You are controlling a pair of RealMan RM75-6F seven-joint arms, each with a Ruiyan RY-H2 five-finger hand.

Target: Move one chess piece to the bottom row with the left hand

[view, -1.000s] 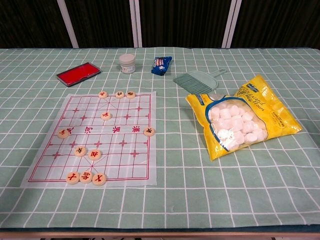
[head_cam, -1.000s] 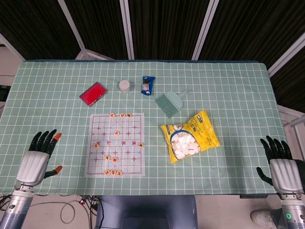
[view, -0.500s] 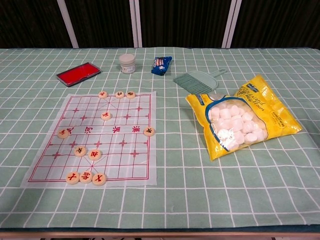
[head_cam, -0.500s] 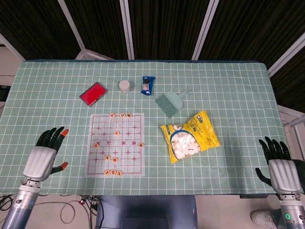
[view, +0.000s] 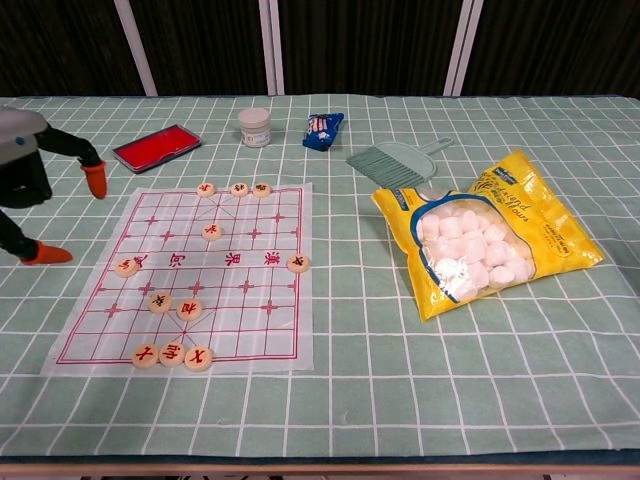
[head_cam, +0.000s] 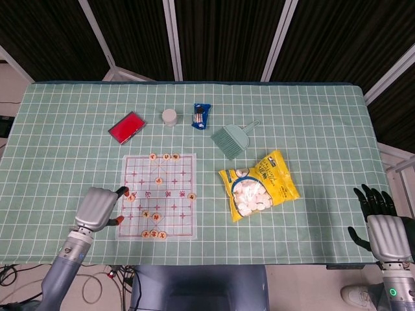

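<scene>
A white paper chessboard point(head_cam: 157, 196) point(view: 200, 272) with red lines lies left of centre. Round wooden pieces sit on it: three along the far row point(view: 238, 189), three in the bottom row point(view: 172, 354), a few between. One piece point(view: 127, 266) rests near the left edge. My left hand point(head_cam: 98, 208) point(view: 30, 190) hovers at the board's left edge, fingers apart, holding nothing, close to that piece. My right hand point(head_cam: 381, 227) stays at the table's near right corner, fingers spread, empty.
A yellow marshmallow bag point(head_cam: 259, 184) lies right of the board. Behind are a green dustpan brush point(head_cam: 232, 138), a blue snack packet point(head_cam: 201, 115), a white jar point(head_cam: 169, 116) and a red case point(head_cam: 126, 127).
My left hand has moved right from the table's left side to the board's left edge and now shows in the chest view. The pieces and right hand stay put.
</scene>
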